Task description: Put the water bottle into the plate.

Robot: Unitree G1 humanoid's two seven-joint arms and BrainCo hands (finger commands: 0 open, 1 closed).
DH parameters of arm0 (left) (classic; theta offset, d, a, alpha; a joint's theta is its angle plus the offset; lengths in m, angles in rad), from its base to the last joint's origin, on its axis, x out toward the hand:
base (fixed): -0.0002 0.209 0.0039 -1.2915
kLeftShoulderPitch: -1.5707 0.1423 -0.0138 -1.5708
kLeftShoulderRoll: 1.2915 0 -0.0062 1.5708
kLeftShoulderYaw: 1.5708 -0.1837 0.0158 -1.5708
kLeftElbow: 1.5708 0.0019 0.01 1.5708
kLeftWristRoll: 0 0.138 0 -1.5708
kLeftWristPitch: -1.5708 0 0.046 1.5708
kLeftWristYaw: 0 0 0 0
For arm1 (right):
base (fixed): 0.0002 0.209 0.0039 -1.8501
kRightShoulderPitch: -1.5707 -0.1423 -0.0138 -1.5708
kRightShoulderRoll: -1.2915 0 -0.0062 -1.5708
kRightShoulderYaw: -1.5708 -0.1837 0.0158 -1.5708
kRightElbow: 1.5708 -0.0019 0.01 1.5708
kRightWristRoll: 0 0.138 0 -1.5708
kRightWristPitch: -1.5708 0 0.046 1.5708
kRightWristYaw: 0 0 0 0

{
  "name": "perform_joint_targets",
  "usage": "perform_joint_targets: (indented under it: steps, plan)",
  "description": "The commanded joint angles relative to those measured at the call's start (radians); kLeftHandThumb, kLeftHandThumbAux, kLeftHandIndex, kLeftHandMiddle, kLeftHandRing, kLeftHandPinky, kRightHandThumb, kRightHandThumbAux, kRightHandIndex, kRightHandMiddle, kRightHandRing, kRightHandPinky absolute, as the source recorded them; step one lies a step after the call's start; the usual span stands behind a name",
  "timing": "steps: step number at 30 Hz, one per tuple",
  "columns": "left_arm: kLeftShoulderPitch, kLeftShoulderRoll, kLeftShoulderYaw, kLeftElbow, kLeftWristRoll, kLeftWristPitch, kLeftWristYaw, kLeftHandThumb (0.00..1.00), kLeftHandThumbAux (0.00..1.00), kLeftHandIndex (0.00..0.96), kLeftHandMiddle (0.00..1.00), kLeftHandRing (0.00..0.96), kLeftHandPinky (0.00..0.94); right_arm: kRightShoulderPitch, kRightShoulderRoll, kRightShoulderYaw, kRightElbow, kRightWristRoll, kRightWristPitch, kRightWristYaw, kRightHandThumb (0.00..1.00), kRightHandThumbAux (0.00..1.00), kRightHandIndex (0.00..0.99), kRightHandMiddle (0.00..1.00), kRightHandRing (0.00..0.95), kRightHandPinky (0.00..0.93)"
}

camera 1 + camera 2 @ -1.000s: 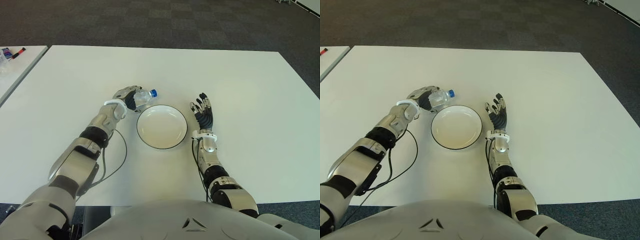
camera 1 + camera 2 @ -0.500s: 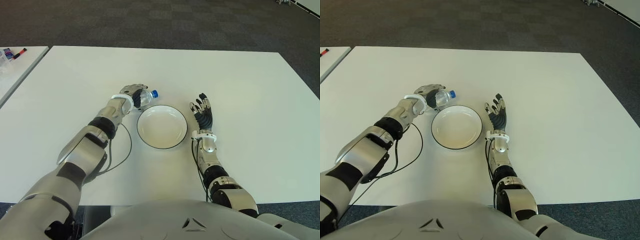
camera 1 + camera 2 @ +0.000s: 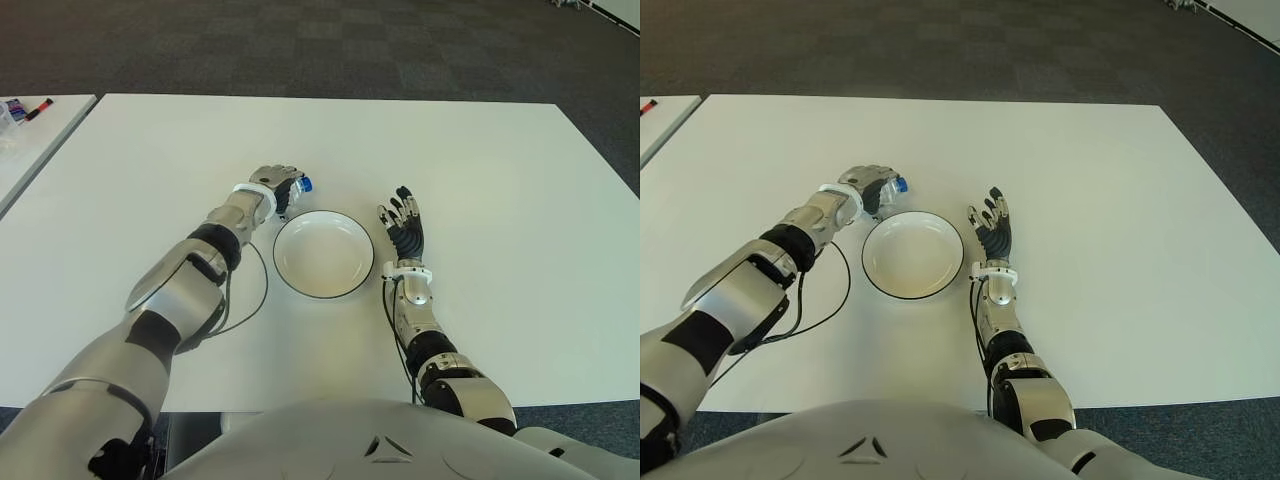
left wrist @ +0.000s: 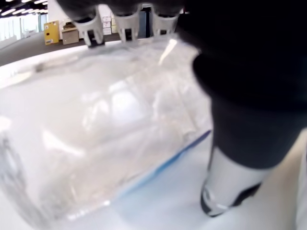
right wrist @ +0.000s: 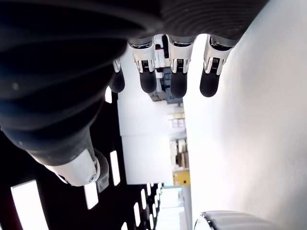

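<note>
A clear water bottle [image 4: 96, 139] with a blue cap [image 3: 306, 184] lies in my left hand [image 3: 280, 186], whose fingers are open around it just beyond the plate's far left rim. The white plate [image 3: 323, 253] with a dark rim sits on the white table [image 3: 480, 160] and holds nothing. My right hand [image 3: 404, 222] shows to the right of the plate, fingers stretched out and holding nothing. In the left wrist view the bottle fills the picture under my fingers [image 4: 127, 21].
A second white table [image 3: 40, 130] stands at the far left with small items [image 3: 22, 105] on it. A black cable [image 3: 240, 310] loops on the table by my left forearm. Dark carpet lies beyond the table's far edge.
My left hand has moved a little farther from me and to the right, and has turned so that the hand now covers most of the bottle. The right hand has not moved.
</note>
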Motion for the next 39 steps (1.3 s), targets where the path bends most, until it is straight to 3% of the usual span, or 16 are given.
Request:
perform_joint_targets:
  steps: [1, 23, 39]
  plan:
    - [0.069, -0.016, -0.055, 0.073, 0.039, 0.007, -0.036, 0.0, 0.907, 0.004, 0.012, 0.005, 0.09, 0.065, 0.045, -0.002, 0.051, 0.0, 0.044, -0.009, 0.025, 0.693, 0.07, 0.089, 0.092, 0.136]
    - [0.066, -0.011, -0.141, 0.129, 0.064, 0.013, -0.015, 0.0, 0.921, 0.045, 0.095, 0.097, 0.175, 0.065, 0.048, -0.003, 0.047, 0.005, 0.046, -0.015, 0.025, 0.692, 0.075, 0.092, 0.095, 0.135]
    - [0.09, -0.006, -0.045, 0.127, -0.039, -0.014, -0.051, 0.0, 0.894, 0.067, 0.116, 0.123, 0.181, 0.066, 0.05, -0.008, 0.044, 0.016, 0.037, -0.002, 0.016, 0.712, 0.078, 0.092, 0.092, 0.133]
